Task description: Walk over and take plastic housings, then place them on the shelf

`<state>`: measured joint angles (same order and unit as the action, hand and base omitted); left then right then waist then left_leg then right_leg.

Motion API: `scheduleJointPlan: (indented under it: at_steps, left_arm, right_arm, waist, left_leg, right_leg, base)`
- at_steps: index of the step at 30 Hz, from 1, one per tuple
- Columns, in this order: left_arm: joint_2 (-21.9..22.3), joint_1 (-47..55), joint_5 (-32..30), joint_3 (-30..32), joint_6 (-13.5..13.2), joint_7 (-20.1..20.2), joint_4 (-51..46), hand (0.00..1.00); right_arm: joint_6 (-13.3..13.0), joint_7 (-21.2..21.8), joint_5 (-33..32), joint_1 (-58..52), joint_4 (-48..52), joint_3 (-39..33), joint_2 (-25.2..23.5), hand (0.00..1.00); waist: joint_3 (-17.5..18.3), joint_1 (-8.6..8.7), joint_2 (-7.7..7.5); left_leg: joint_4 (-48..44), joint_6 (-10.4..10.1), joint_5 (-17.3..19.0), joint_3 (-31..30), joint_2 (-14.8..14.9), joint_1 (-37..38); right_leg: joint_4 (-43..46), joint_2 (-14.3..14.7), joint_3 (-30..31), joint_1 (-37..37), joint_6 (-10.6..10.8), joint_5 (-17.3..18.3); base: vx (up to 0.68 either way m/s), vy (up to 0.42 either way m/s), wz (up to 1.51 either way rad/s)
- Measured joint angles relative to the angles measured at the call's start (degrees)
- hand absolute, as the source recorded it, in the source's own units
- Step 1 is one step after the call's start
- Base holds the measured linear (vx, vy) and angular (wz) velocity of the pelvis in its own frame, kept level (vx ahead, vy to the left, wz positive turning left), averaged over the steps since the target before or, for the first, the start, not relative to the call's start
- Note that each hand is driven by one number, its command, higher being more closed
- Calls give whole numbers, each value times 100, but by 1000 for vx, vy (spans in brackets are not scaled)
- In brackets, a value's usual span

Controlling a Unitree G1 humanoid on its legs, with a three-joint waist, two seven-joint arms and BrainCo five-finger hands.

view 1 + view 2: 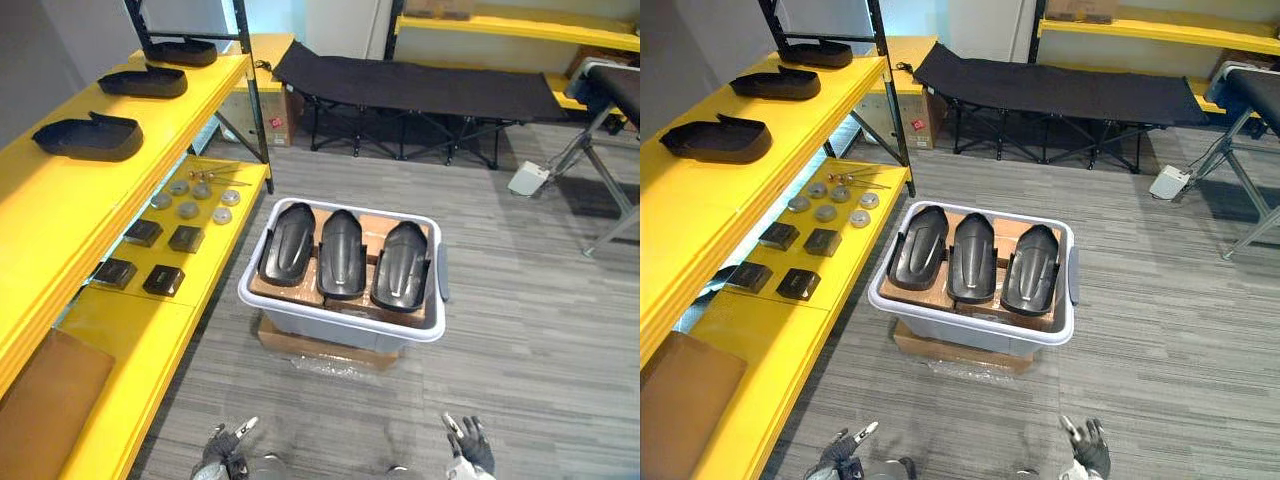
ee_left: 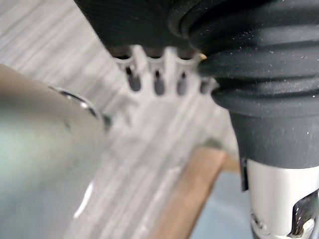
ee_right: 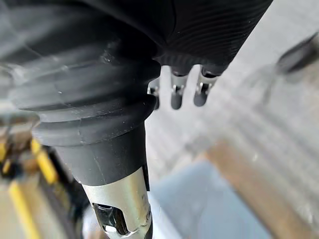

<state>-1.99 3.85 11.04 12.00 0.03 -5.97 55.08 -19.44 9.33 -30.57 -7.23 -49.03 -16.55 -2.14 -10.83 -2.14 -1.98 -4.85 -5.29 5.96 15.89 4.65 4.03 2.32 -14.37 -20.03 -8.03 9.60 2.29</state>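
Two eye views up at head height, side by side, staring steeply down past the left hand [image 1: 228, 445] and right hand [image 1: 470, 440] at the grey bin [image 1: 340, 330] just ahead of them, yellow shelf [image 1: 60, 200] out beyond the left hand. Practically the same scene in both. Wrist cams: super close, peering along own fingers [image 2: 158, 84] down at the floor [image 2: 149, 149].

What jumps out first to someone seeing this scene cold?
A grey bin sits mid-floor on a flat cardboard box, holding three black plastic housings side by side. To the left, the yellow shelf already carries three more housings on its top level. The left hand and right hand hang low, open and empty, short of the bin.
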Motion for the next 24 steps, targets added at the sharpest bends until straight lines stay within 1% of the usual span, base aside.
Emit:
scheduleJointPlan:
  at_steps: [4, 7, 8, 9, 10, 12, 13, 14, 15, 16, 17, 19, 20, 22, 23, 24]
  left_arm:
    - [-49, 19, 45, -350, -96, 55, -10, 0]
    - [-109, 40, 149, -579, -119, 150, -19, 0]
    - [-127, 43, 142, -606, -119, 155, -21, 0]
    - [-184, 55, 124, -659, -118, 164, -19, 0]
    - [-200, 64, 82, -658, -110, 183, -18, 0]
    - [-214, 69, -255, -671, -116, 196, -64, 0]
    - [-200, 72, -336, -727, -127, 192, -113, 0]
    - [-232, 78, -350, -799, -131, 193, -119, 0]
    - [-325, 71, -338, -807, -144, 192, -117, 0]
    - [-382, 71, -307, -823, -148, 197, -130, 0]
    - [-458, 72, -237, -819, -149, 227, -175, 0]
    - [-447, 95, -82, -824, -121, 250, -215, 0]
    - [-438, 94, -85, -815, -114, 249, -230, 0]
    - [-421, 95, -86, -808, -114, 249, -264, 0]
    - [-368, 97, -89, -806, -114, 248, -277, 0]
    - [-367, 114, -92, -805, -112, 246, -269, 0]
  right_arm:
    - [6, -70, 41, 271, 112, 450, -3, 0]
    - [74, -167, 40, 361, 112, 606, 2, 0]
    - [80, -207, 40, 351, 109, 613, -4, 0]
    - [79, -289, 36, 321, 109, 646, -2, 0]
    - [70, -344, -28, 298, 114, 660, 15, 0]
    - [27, -447, -196, 251, 196, 649, 28, 0]
    - [-56, -469, -240, 146, 383, 645, 11, 0]
    - [-82, -480, -236, 65, 594, 647, -17, 0]
    - [-97, -501, -234, 10, 881, 656, -65, 0]
    - [-121, -501, -236, -12, 1053, 656, -83, 0]
    - [-222, -479, -241, -24, 1318, 637, -24, 0]
    - [-249, -448, -244, 60, 1497, 554, 47, 0]
    - [-281, -441, -246, 71, 1839, 545, 96, 0]
    - [-279, -441, -244, 43, 2098, 539, 130, 0]
    - [-269, -438, -241, -30, 2474, 540, 170, 0]
    - [-237, -439, -234, -75, 2672, 538, 188, 0]
  waist:
    - [3, -17, -2]
    - [3, -19, -15]
    - [6, -17, -37]
    - [8, -6, -92]
    - [-3, -1, -110]
    - [-6, 5, -114]
    - [-48, 16, -86]
    - [-105, 19, -23]
    - [-89, 38, -148]
    - [-77, 55, -259]
    - [-119, 68, -385]
    - [-105, 54, -388]
    - [-111, 76, -378]
    - [-166, 77, -293]
    - [-184, 84, -213]
    - [-167, 101, -188]
  left_leg:
    - [137, 15, -17, -101, -87, -7]
    - [220, 15, -16, -133, -43, 79]
    - [231, 16, -16, -135, -38, 104]
    - [215, 17, -13, -147, -28, 135]
    - [189, 19, -11, -148, 10, 173]
    - [59, 57, 20, -156, 127, 235]
    - [-11, 49, 58, -175, 298, 355]
    - [-88, 74, 119, -205, 408, 418]
    - [-204, 43, 180, -248, 460, 426]
    - [-268, -6, 228, -261, 436, 401]
    - [-366, -103, 470, -277, 386, 386]
    - [-474, -134, 534, -235, 449, 294]
    - [-551, -137, 536, -217, 480, 176]
    - [-560, -138, 535, -177, 496, 159]
    - [-560, -138, 536, -109, 496, 156]
    - [-562, -138, 536, -105, 491, 131]
  right_leg:
    - [-38, -23, -60, -18, 23, -24]
    - [-69, 49, -101, -125, -73, -123]
    - [-57, 54, -123, -150, -74, -126]
    - [31, 51, -178, -180, -74, -126]
    - [219, 52, -172, -150, -75, -125]
    - [912, 42, -75, 41, -87, -118]
    - [1548, 57, 89, 250, -208, -118]
    - [1720, 132, 179, 349, -286, 231]
    - [1238, 348, 328, 353, -307, 499]
    - [959, 418, 369, 377, -349, 285]
    - [861, 438, 300, 387, -369, 43]
    - [601, 534, 395, 400, -311, 50]
    - [362, 560, 413, 399, -311, -36]
    - [259, 589, 437, 391, -314, -115]
    - [143, 634, 480, 392, -320, -207]
    - [81, 640, 493, 389, -317, -252]
  base:
    - [138, 54, 17]
    - [109, 9, 13]
    - [90, -3, 10]
    - [80, -4, 12]
    - [88, 13, 16]
    - [64, 35, 12]
    - [61, -4, 8]
    - [68, -48, 3]
    - [41, -62, -1]
    - [-6, -115, -3]
    - [1, -107, -18]
    - [-12, -95, -24]
    - [-59, -40, -13]
    - [-73, -26, -16]
    - [-68, -24, -18]
    - [-55, -14, -14]
